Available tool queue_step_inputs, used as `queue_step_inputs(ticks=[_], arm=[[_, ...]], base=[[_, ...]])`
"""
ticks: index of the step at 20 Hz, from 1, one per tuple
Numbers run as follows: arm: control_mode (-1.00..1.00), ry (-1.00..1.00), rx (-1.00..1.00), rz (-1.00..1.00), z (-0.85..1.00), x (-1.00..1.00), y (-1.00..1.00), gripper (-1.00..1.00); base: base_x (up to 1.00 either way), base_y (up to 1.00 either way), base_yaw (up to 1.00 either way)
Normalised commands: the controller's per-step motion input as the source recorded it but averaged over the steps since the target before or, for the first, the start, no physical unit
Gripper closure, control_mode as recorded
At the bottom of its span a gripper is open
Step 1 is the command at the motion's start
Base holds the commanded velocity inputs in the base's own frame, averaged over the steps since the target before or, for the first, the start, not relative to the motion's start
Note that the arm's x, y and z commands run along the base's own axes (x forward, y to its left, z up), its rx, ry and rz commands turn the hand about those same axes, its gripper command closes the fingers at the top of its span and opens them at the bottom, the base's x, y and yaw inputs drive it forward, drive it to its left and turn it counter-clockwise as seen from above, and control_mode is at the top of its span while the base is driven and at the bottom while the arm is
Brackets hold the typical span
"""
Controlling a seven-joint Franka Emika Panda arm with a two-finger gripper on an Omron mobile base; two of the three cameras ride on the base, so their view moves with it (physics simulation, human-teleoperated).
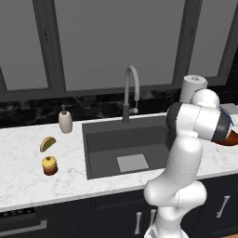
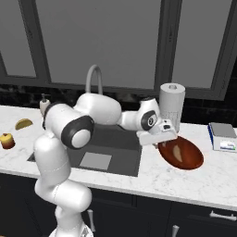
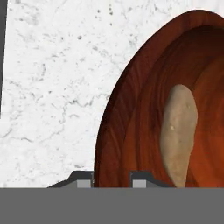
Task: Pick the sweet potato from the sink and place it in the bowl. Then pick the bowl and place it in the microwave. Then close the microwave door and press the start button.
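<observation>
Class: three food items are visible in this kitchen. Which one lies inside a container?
The tan tapered sweet potato, lying in the reddish-brown wooden bowl. The yellow-brown crescent and red-yellow round fruit sit on bare counter.

A kitchen: sink (image 1: 109,155) with faucet (image 1: 131,91) in marble counter (image 1: 28,169).

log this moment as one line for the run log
phase: gripping bowl | sweet potato: in bowl | gripper: jaws astride bowl rim | bowl: on counter right of sink

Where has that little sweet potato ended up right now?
The sweet potato lies inside the reddish-brown bowl, which sits on the marble counter right of the sink, in front of the paper towel roll.
</observation>
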Motion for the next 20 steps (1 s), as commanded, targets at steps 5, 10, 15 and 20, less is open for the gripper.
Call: queue_step_inputs(ticks=[5, 10, 15, 20], arm=[[-1.00, -0.02, -0.10, 0.31, 0.27, -0.44, 0.00, 1.00], [-1.00, -0.09, -0.14, 0.34, 0.41, -0.48, 0.01, 1.00], [-1.00, -0.12, -0.13, 0.40, 0.65, -0.55, 0.11, 1.00], [-1.00, -0.03, -0.08, 0.45, 0.81, -0.70, 0.27, 1.00]], base=[[0.00, 0.00, 0.00], [0.00, 0.00, 0.00], [0.00, 0.00, 0.00], [0.00, 0.00, 0.00]])
